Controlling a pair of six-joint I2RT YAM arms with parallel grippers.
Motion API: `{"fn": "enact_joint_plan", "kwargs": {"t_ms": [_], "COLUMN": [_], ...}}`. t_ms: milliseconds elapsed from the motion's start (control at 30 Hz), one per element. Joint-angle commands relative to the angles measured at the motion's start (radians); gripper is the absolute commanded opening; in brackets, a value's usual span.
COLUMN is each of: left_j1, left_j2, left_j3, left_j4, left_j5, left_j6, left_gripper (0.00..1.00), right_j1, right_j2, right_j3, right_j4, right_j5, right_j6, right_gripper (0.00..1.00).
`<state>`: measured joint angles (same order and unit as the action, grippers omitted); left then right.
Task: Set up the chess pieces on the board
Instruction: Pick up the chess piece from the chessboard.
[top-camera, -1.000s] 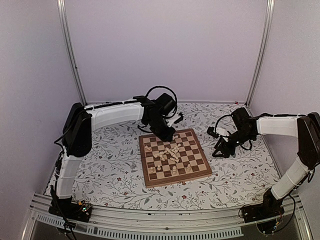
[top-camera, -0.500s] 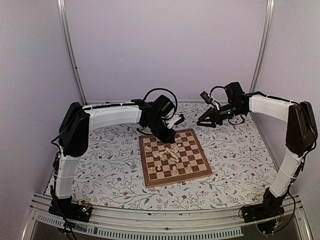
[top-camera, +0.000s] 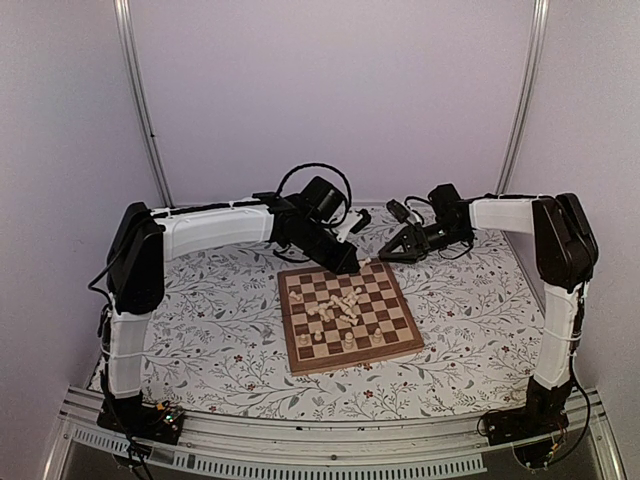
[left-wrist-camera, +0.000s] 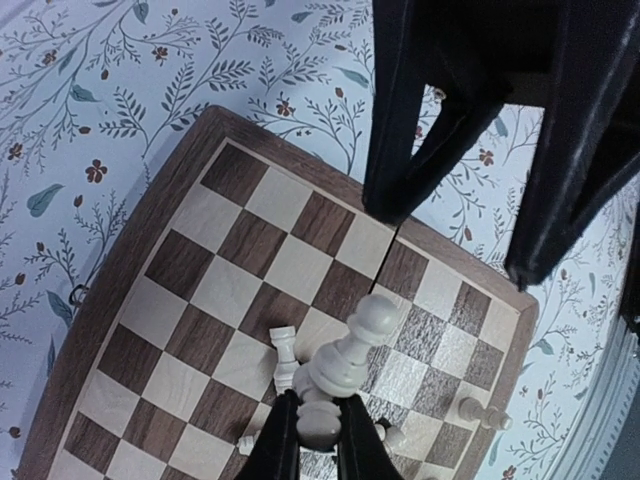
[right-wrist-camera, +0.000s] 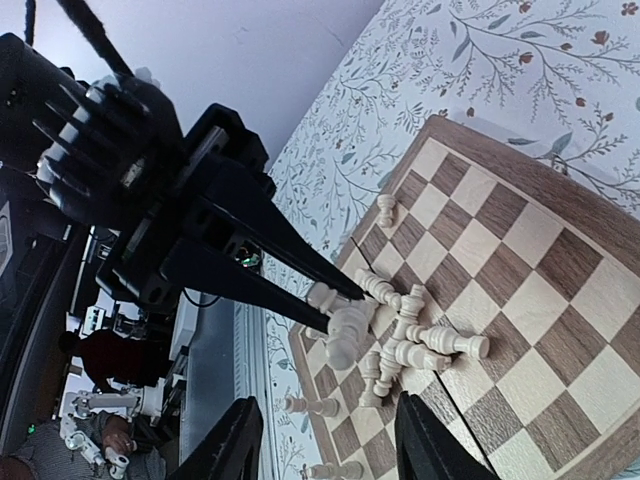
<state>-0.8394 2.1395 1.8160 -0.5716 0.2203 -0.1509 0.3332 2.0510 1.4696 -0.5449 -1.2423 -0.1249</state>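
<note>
The board (top-camera: 392, 338) lies mid-table with a heap of fallen cream chess pieces (top-camera: 340, 308) near its centre and a few upright ones (top-camera: 348, 343) along its near row. My left gripper (top-camera: 357, 267) hangs over the board's far edge, shut on one round-headed chess piece (left-wrist-camera: 347, 358); its tips (left-wrist-camera: 318, 432) pinch it well above the squares. From the right wrist, the same held piece (right-wrist-camera: 345, 337) shows above the heap (right-wrist-camera: 420, 345). My right gripper (top-camera: 384, 256) is just right of it, open and holding nothing, its fingers (right-wrist-camera: 236, 440) spread wide.
Floral tablecloth (top-camera: 220, 320) surrounds the board. The right gripper's black fingers (left-wrist-camera: 400, 130) loom close in the left wrist view, over the board's far corner. White enclosure walls and metal posts (top-camera: 140, 100) stand behind; a rail (top-camera: 330, 445) runs along the near edge.
The right arm has swung from the table's right side across to the board's far edge, beside the left gripper. The left gripper has shifted slightly back and right with its piece.
</note>
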Motion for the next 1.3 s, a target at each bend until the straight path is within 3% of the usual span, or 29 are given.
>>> {"fn": "enact_joint_plan", "kwargs": {"t_ms": [0, 367, 700, 1067, 1267], "left_j1": [0.008, 0.004, -0.005, -0.01, -0.019], "left_j2": [-0.025, -0.024, -0.011, -0.002, 0.016], "left_j3": [-0.002, -0.011, -0.003, 0.005, 0.023], "left_j4": [0.031, 0.021, 0.009, -0.012, -0.031], "left_j5": [0.03, 0.05, 0.065, 0.077, 0.083], "left_j6": [-0.022, -0.022, -0.02, -0.016, -0.01], "left_gripper": [0.06, 0.06, 0.07, 0.06, 0.06], "right_j1": [0.041, 0.07, 0.068, 0.051, 0.05], "right_j2": [0.035, 0.076, 0.094, 0.092, 0.078], "right_j3": [0.027, 0.052, 0.054, 0.06, 0.064], "right_j4": [0.039, 0.064, 0.078, 0.086, 0.089], "right_j5": [-0.082, -0.078, -0.027, -0.006, -0.04], "right_j6": [0.061, 0.087, 0.105, 0.104, 0.096], "right_gripper": [0.48, 0.35, 0.31, 0.35, 0.45]}}
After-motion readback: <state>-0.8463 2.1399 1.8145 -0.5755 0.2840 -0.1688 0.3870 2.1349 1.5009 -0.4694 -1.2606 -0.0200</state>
